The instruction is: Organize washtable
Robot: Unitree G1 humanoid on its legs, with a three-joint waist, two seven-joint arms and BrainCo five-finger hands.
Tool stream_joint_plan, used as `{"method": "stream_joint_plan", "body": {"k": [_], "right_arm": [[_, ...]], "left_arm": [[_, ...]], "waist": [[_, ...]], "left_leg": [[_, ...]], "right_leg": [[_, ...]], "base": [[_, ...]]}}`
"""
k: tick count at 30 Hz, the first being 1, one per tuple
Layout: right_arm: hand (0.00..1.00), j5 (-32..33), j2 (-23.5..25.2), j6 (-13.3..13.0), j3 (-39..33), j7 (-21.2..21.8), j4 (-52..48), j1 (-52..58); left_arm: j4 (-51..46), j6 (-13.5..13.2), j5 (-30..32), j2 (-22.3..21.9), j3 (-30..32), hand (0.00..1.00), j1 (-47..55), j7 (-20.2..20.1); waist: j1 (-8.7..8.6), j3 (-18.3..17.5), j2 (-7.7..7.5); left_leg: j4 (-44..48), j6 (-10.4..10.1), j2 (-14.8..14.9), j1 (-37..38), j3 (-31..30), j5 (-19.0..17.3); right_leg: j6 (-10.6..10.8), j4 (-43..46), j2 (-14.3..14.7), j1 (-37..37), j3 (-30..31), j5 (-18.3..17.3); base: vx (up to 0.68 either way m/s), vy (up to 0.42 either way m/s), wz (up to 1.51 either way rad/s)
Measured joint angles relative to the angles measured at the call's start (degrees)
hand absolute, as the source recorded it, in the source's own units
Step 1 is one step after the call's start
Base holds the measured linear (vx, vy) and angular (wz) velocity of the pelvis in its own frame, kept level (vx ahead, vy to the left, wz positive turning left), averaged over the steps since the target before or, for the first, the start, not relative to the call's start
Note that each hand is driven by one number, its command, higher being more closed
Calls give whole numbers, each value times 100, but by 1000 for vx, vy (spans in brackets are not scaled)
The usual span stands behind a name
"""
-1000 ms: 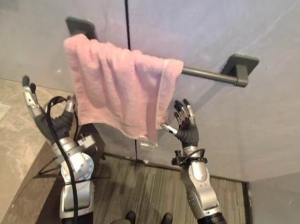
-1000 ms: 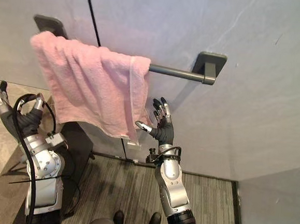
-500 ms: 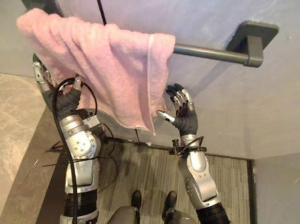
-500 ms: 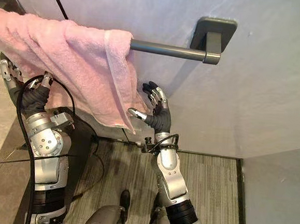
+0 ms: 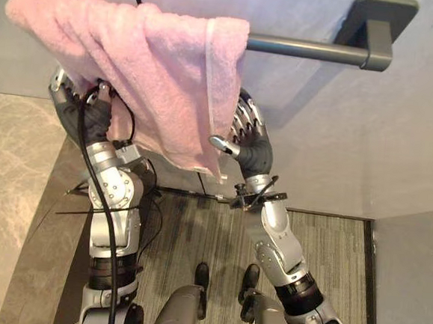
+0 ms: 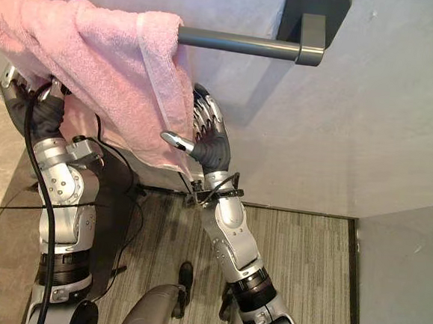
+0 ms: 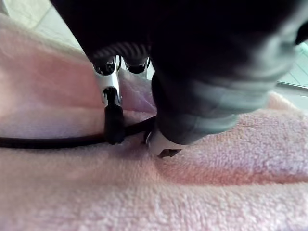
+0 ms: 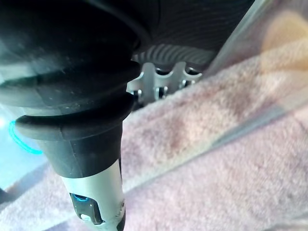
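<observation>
Grey wall (image 5: 405,147), plain, forming the backdrop above both raised arms.

Item 1: towel bar (image 5: 300,48), dark grey, horizontal, above the right hand and ending in a bracket (image 5: 373,24) up and to that hand's right.

Item 2: pink towel (image 5: 149,67), draped over the bar, bunched toward the left end and hanging down between the two hands.

Item 3: right hand (image 5: 252,148), raised at the towel's right hem. Fingers fairly straight and apart from the thumb, lying behind the hem; the thumb reaches across in front of it. The cloth touches the hand but is not clamped.

Item 4: left hand (image 5: 92,118), raised under the towel's left part, pressed against the cloth and partly covered by it. Whether it grips cannot be told.

Item 5: marbled desk (image 5: 5,175), below and left of the left hand.

Item 6: striped floor (image 5: 330,238), far beneath the right hand.
</observation>
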Motion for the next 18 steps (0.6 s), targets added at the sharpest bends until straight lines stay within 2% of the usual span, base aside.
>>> {"method": "stream_joint_plan", "body": {"k": [6,7,11,18], "right_arm": [[0,255,253,-124,43,-21,519,-624],[100,302,264,-127,71,-33,585,-713],[100,460,278,-147,77,-137,608,-841],[100,433,283,-150,50,-237,623,-921]], "left_arm": [[-1,-15,-35,0,-19,100,-136,49],[0,-24,-40,-1,-45,100,-142,52],[0,-76,-102,-22,-231,100,-243,51],[0,-83,-101,-32,-363,100,-241,37]], "waist": [[46,33,55],[56,33,56],[175,49,82],[194,64,107]], "left_leg": [[83,0,22,-44,8,0],[87,0,22,-44,8,0],[116,0,23,-38,-40,0],[123,0,22,30,-126,1]], "right_leg": [[-11,5,10,1,-20,7],[-12,6,10,2,-20,8],[-13,7,7,51,-71,9],[-13,2,-3,181,-173,8]], "base": [[-11,2,1],[0,0,0],[-2,5,6],[-12,6,8]]}}
